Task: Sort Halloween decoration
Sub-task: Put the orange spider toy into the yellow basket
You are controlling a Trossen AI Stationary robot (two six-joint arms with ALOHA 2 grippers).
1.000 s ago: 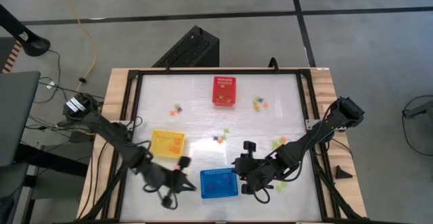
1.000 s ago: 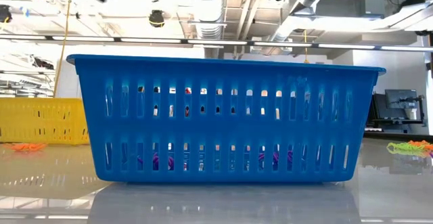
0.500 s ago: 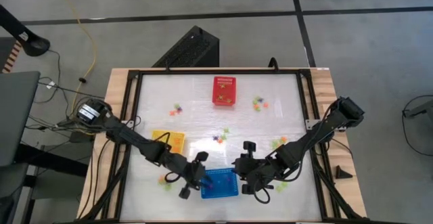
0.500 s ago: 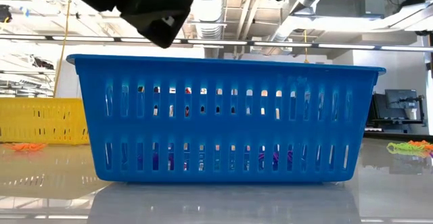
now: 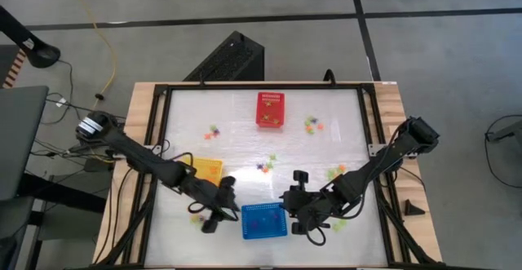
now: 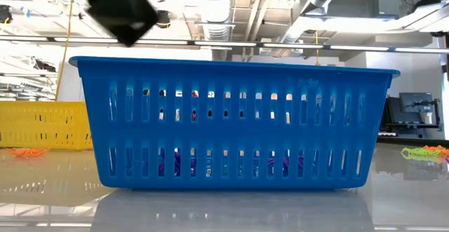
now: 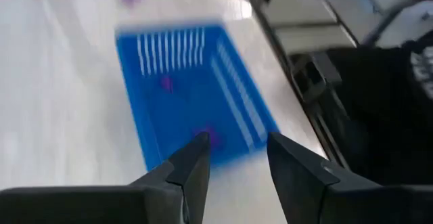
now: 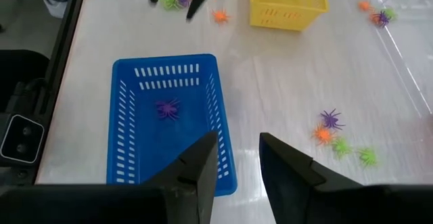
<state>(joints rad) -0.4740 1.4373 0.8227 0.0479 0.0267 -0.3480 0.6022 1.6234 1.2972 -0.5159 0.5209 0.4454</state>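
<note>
The bench [image 5: 245, 152] has a glossy, smooth white top that mirrors the perforated blue plastic basket [image 6: 235, 123], bare matt wood [image 5: 390, 99] along its side edges, a black metal frame, and tiny plastic spiders [image 8: 329, 119].

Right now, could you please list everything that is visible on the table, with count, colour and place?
blue basket: one, blue, near edge, between the grippers
purple spider: at least one, purple, inside the blue basket
yellow basket: one, yellow, left side
red basket: one, red, far middle
loose trinkets: many, orange, purple, green, scattered in small groups on the table
left gripper: one, dark, open, empty, just left of the blue basket
right gripper: one, dark, open, empty, just right of the blue basket
</note>
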